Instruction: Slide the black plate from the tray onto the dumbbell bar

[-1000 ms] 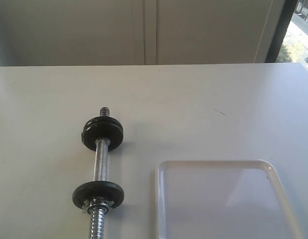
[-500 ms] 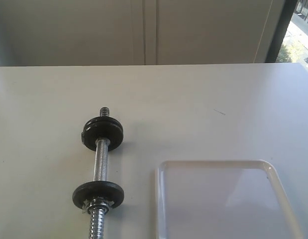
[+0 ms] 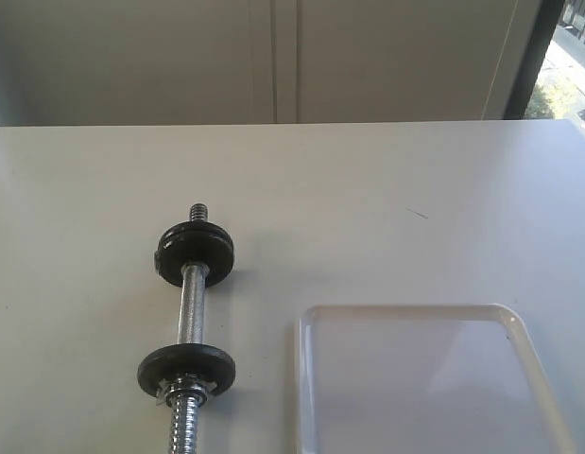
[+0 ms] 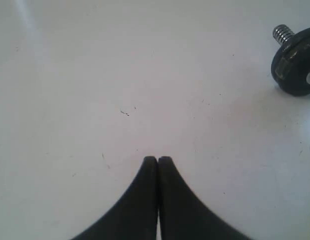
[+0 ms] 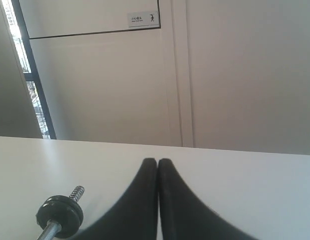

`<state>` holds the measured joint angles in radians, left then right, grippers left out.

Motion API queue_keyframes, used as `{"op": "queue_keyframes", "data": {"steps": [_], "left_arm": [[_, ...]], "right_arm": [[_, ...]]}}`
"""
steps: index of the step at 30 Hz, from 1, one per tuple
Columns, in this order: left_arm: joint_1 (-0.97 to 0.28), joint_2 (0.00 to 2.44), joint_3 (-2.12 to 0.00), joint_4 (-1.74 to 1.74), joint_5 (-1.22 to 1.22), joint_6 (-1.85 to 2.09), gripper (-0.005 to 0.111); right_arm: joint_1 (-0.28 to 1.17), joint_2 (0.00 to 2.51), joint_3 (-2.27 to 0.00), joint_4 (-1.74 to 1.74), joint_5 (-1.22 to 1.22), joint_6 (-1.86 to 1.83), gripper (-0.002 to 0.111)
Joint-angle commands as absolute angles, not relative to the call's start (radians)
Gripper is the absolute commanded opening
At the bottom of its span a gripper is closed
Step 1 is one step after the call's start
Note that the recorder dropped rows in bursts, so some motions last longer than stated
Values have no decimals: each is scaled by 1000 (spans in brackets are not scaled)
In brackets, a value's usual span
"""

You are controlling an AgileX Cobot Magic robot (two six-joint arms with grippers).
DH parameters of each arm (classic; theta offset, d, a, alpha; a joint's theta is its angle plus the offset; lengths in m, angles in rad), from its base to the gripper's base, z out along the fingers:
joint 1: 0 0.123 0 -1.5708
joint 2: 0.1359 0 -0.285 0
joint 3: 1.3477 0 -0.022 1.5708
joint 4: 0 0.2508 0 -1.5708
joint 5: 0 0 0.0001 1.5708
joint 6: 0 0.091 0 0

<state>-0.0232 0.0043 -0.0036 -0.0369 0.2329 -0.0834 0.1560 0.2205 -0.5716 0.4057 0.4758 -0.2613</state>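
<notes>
- While it hangs over the white table (image 4: pixel 69 75), the left gripper (image 4: pixel 158 160) has its jaws pressed together on nothing.
- The dumbbell bar (image 3: pixel 192 312) lies at 7 o'clock in the exterior view, its axis running 12 to 6.
- It carries two black discs: far disc (image 3: pixel 196 250) and near disc (image 3: pixel 186 367). Which is the black plate cannot be told.
- The tray (image 3: pixel 405 307) sits at 5 o'clock, apart from the bar.
- The right gripper (image 5: pixel 158 161) has its jaws closed and empty.

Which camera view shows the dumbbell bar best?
The exterior view: the dumbbell bar shows both discs and its smooth middle. Each wrist view catches little beyond one of them and a threaded tip.
</notes>
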Motion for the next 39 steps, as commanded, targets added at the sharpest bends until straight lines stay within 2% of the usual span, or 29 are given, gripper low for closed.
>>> {"op": "queue_keyframes", "data": {"steps": [1, 16, 39], "left_arm": [[-25, 0, 0, -43, 229, -89, 0], [-25, 0, 0, 9, 231, -89, 0], [-53, 0, 0, 9, 232, -89, 0]], "right_arm": [[173, 218, -568, 403, 468, -256, 0], [276, 218, -568, 403, 468, -256, 0], [280, 218, -568, 407, 468, -256, 0]]}}
